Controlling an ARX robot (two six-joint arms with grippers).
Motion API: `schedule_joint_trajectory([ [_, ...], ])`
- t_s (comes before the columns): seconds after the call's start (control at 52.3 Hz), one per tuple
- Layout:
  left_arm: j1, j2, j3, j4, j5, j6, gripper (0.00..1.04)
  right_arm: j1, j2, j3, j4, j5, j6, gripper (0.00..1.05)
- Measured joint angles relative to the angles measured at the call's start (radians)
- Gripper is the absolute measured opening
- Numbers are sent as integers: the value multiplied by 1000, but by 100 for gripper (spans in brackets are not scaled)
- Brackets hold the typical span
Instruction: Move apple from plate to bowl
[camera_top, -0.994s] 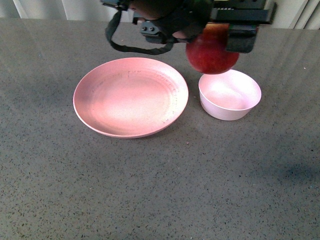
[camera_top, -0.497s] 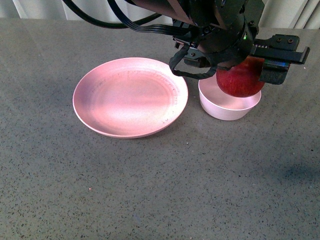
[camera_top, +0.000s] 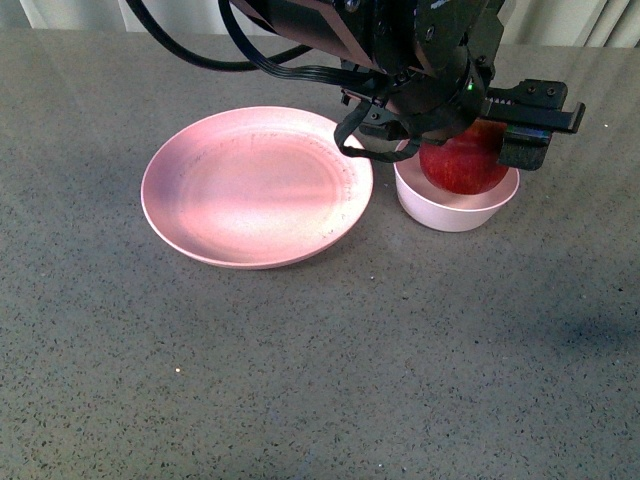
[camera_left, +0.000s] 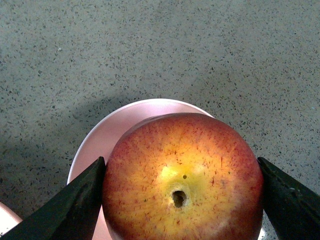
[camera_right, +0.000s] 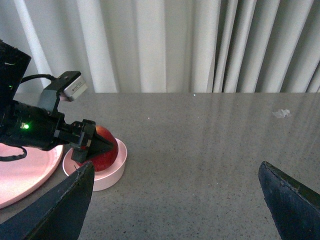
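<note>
The dark red apple (camera_top: 462, 166) with a yellow-orange top sits low in the small pale pink bowl (camera_top: 455, 210), just right of the wide salmon-pink plate (camera_top: 255, 185), which holds nothing. My left gripper (camera_top: 462, 150) is opening around the apple from above. In the left wrist view the apple (camera_left: 182, 180) fills the space between both black fingers (camera_left: 75, 205), with the bowl's rim (camera_left: 100, 142) behind it. My right gripper (camera_right: 175, 210) is open and empty, off to the right of the bowl (camera_right: 107, 175); the apple (camera_right: 102, 152) shows there too.
The grey speckled tabletop (camera_top: 320, 360) spreads all round. Pale curtains (camera_right: 165, 45) hang behind the table's far edge. A small white scrap (camera_right: 281, 113) lies on the table far from the bowl. The left arm's black cables (camera_top: 240, 55) loop over the plate's far side.
My left gripper has carried the apple rightward from above the plate's edge to over the bowl, then lowered it into the bowl.
</note>
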Motion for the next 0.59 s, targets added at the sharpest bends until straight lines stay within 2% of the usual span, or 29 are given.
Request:
schedule_joint_trajectory([
  [0.134,1,3,0,0,2,-2,98,0,0,0,0,0,0,96],
  [0.21,1,3,0,0,5,-8,95,0,0,0,0,0,0,96],
  [0.593,25,-55,-73,36,21,-58,96,0,0,0,0,0,0,96],
])
